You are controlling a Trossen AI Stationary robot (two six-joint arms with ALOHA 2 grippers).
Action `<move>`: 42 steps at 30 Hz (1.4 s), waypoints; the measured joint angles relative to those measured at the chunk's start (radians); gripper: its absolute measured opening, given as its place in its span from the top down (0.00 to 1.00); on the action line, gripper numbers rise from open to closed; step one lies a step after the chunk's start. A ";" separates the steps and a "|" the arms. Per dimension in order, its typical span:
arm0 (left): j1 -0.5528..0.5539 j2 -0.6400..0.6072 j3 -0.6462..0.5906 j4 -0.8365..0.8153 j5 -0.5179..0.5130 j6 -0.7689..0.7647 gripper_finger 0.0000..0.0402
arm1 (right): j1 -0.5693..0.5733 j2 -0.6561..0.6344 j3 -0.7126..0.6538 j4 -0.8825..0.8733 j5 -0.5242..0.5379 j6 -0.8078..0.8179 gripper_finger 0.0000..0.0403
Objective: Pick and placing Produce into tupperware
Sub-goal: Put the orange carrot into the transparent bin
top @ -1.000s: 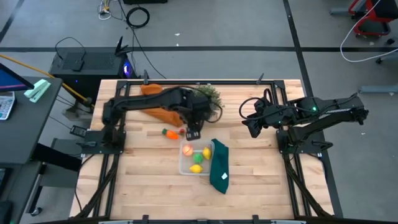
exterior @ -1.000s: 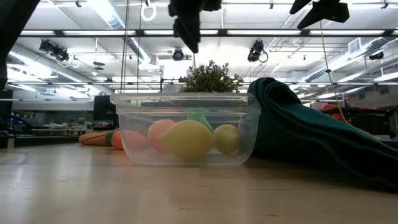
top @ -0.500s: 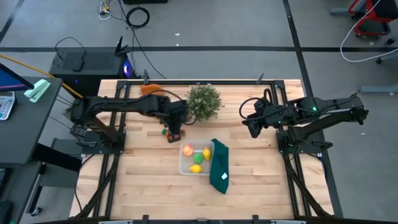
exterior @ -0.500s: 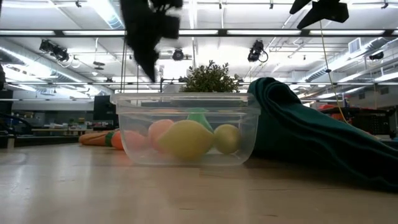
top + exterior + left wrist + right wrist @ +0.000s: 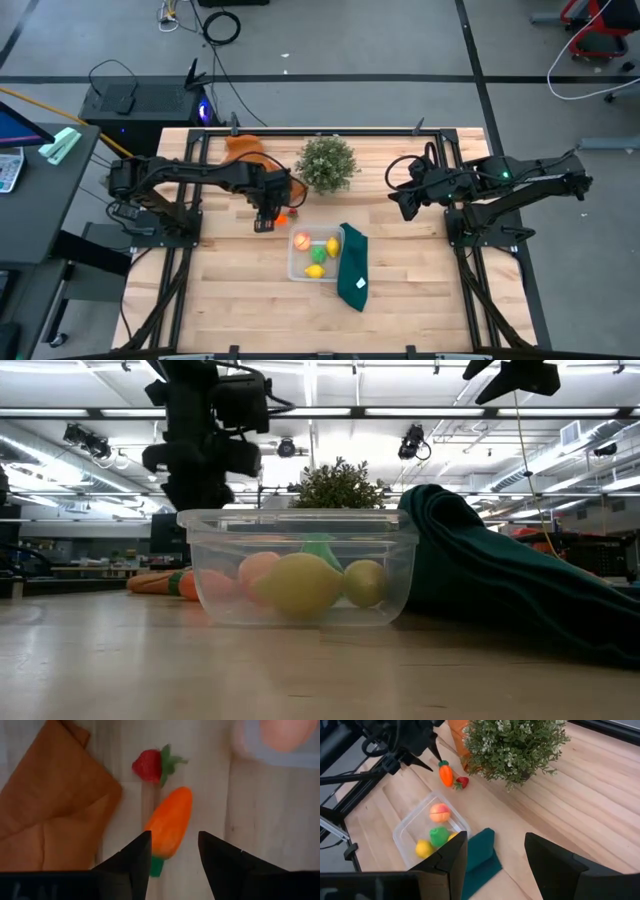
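**Risk at carrot pickup: fingers straddling, not yet closed**

Carrot [image 5: 169, 822] flat on the wood table [image 5: 230, 290], stem end toward the camera in the left wrist view, lying slantwise to the finger line. Left gripper [image 5: 174, 851] poised above it, fingers parted with the carrot's lower end showing in the gap; nothing clamped. Height above the wood not readable from the wrist view.

Strawberry [image 5: 148, 766] just past the carrot's tip, near but apart. Orange cloth [image 5: 55, 815] beside both, its folded corner close to the carrot's flank. Tupperware [image 5: 313, 256] on the far side of the strawberry from the cloth, already holding peach [image 5: 439, 812], green piece [image 5: 439, 836] and two lemons [image 5: 301, 584]. Dark green cloth [image 5: 353, 265] against the container's side; potted plant [image 5: 327, 163] behind.

Right gripper [image 5: 492, 857] parked well off to the right, fingers spread, empty.

Likely failure modes, judged from the layout:
- Slanted carrot under a straight pinch: may roll or squirt out sideways, tapered body offering little purchase.
- Grip near the stem end, off the middle: may pivot and droop once lifted, then clip the container rim.
- Finger on the cloth side may snag the folded corner and drag fabric along.
- Carrot nudged forward on descent would knock the strawberry toward the container wall.
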 joint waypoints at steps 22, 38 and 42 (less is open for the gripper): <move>0.003 0.000 0.000 -0.007 -0.078 -0.073 0.59 | 0.000 0.000 0.000 0.000 0.008 -0.054 0.59; 0.023 0.002 0.000 -0.004 -0.057 -0.070 0.33 | 0.000 0.000 0.000 0.000 0.010 -0.099 0.59; 0.023 0.002 -0.009 0.021 -0.056 -0.031 0.31 | 0.000 0.000 0.000 0.000 0.010 -0.101 0.59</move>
